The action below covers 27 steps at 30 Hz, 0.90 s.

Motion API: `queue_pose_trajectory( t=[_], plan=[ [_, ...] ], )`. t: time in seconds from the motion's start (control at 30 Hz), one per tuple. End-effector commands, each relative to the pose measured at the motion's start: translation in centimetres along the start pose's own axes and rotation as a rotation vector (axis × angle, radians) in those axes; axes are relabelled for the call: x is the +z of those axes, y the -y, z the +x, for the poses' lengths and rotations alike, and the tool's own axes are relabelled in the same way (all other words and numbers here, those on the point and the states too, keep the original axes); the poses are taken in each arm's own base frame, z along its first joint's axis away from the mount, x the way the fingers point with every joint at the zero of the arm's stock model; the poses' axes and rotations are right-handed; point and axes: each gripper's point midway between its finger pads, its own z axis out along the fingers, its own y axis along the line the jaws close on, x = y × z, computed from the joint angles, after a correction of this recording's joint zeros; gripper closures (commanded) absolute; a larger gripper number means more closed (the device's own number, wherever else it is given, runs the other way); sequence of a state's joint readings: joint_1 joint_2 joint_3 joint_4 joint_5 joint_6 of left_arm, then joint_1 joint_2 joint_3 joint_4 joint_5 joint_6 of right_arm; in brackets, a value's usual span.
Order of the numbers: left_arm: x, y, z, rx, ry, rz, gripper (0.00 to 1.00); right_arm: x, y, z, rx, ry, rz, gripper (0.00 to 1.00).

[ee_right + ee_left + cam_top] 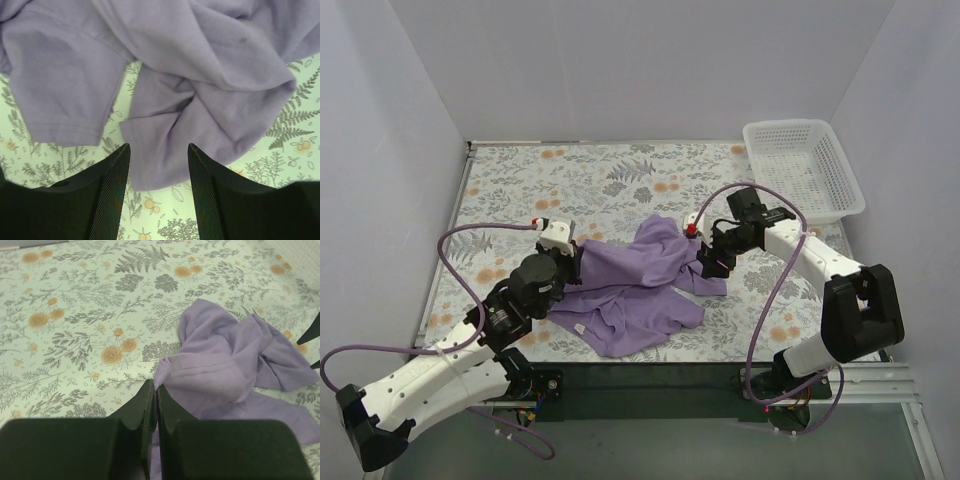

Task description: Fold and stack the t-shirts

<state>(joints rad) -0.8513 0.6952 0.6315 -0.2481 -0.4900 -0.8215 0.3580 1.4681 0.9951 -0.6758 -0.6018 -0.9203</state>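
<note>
- From above, the t-shirt (640, 285) is lying crumpled on the flowered table cover (520, 180) between the two hands, not yet spread or folded. The left gripper (578, 265) is sitting at its left edge and the right gripper (712, 262) at its right edge, likely so they can pull it flat. The basket (805, 165) is standing well behind the right gripper.
- In the left wrist view, the left gripper (154, 387) is clenched tight and appears to be pinching the shirt's near edge, with purple cloth showing between its fingers (135, 410). The rest of the t-shirt (225, 365) is bunching ahead and to its right.
- In the right wrist view, the right gripper (159, 147) is hanging spread apart, gripping nothing. A folded flap of the t-shirt (200, 60) is lying just ahead of its fingers (112, 195), well placed for a grab.
</note>
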Motion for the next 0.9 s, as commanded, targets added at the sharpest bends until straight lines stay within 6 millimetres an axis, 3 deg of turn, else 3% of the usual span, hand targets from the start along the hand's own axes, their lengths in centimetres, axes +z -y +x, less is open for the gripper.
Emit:
queue_pose_trajectory(
  t=[0.0, 0.17, 0.43, 0.53, 0.7, 0.87],
  plan=[
    [-0.9, -2.0, -2.6, -0.154, 0.054, -0.127, 1.0, -0.1, 3.4, -2.1, -0.016, -0.005, 0.12, 0.43],
    [-2.5, -3.3, -5.7, -0.216, 0.129, -0.172, 1.0, 1.9, 4.2, -1.4, -0.013, -0.07, 0.129, 0.43],
    [-4.5, -4.9, -7.8, -0.221, 0.195, -0.211, 1.0, 2.8, 6.9, -0.9, 0.105, -0.11, 0.238, 0.44],
    [-5.1, -5.2, -8.6, -0.218, 0.208, -0.214, 1.0, 2.9, 5.9, -0.8, 0.118, -0.092, 0.205, 0.44],
    [-5.4, -5.3, -9.4, -0.213, 0.223, -0.207, 1.0, 3.6, 1.6, -0.2, 0.133, -0.031, 0.076, 0.46],
    [-5.7, -5.1, -10.5, -0.221, 0.249, -0.191, 1.0, 4.6, 2.3, 1.9, 0.166, -0.107, 0.12, 0.46]
  ],
)
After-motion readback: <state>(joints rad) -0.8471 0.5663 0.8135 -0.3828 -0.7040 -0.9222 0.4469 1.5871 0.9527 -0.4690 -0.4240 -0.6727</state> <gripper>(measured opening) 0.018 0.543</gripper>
